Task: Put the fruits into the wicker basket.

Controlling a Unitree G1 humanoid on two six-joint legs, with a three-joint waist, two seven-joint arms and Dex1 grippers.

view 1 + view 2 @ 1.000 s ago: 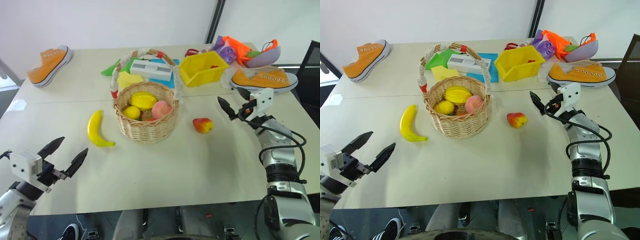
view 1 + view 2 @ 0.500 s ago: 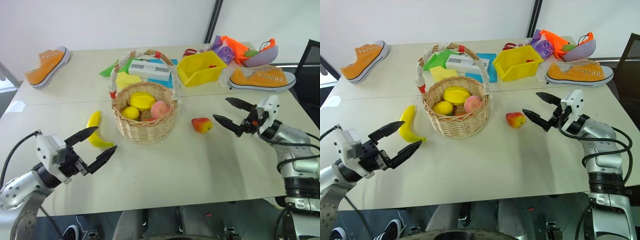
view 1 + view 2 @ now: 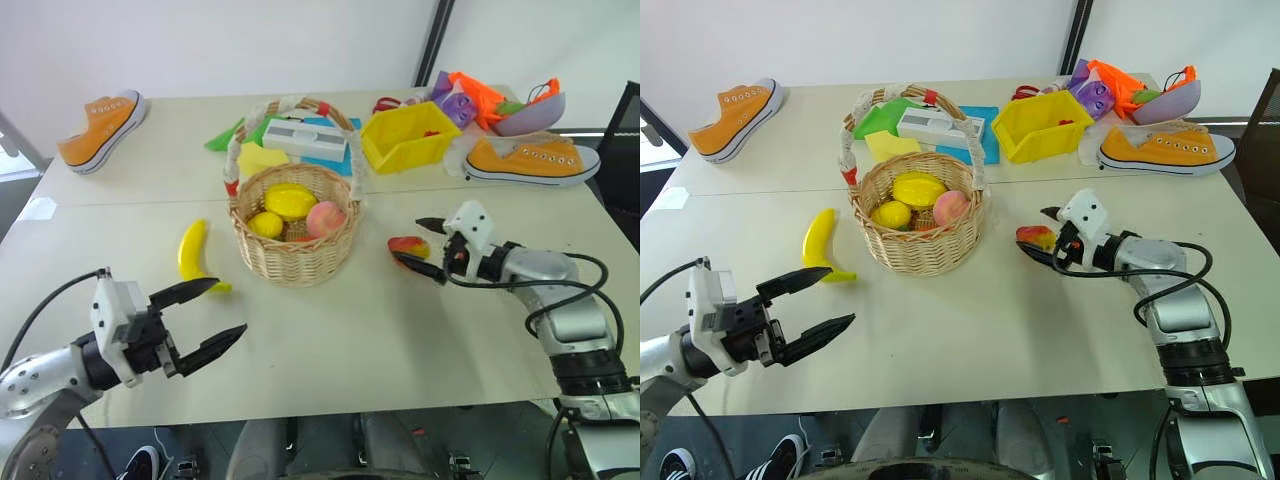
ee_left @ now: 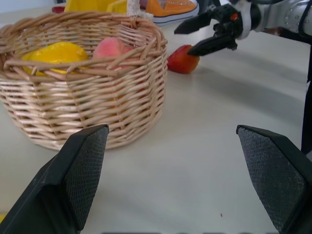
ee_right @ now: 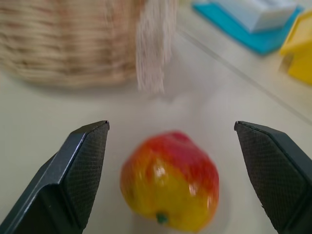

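Straddling the red-and-yellow fruit (image 3: 409, 246) right of centre in the head view, right gripper (image 3: 422, 244) wide open, one black finger on each side, nothing gripped; seen along the fingers, fruit sitting on the table (image 3: 330, 340) between the tips and apart from both

Hovering low at lower left of the frame, left gripper (image 3: 214, 314) spread fully, empty, pointing towards the wicker basket (image 3: 293, 258)

Standing at centre of the frame, wicker basket with its tall white-and-red handle (image 3: 236, 150) arched over the back rim; inside it a large yellow fruit (image 3: 288, 200), a small yellow fruit (image 3: 264, 224) and a pink peach (image 3: 324, 218)

Lying on the table left of the basket, near but not touching it, yellow banana (image 3: 192, 254), just above the left gripper's upper finger in the frame

Further back: yellow bin (image 3: 409, 136) at upper right of the basket, orange shoe (image 3: 528, 160) at right, another orange shoe (image 3: 98, 130) at upper left
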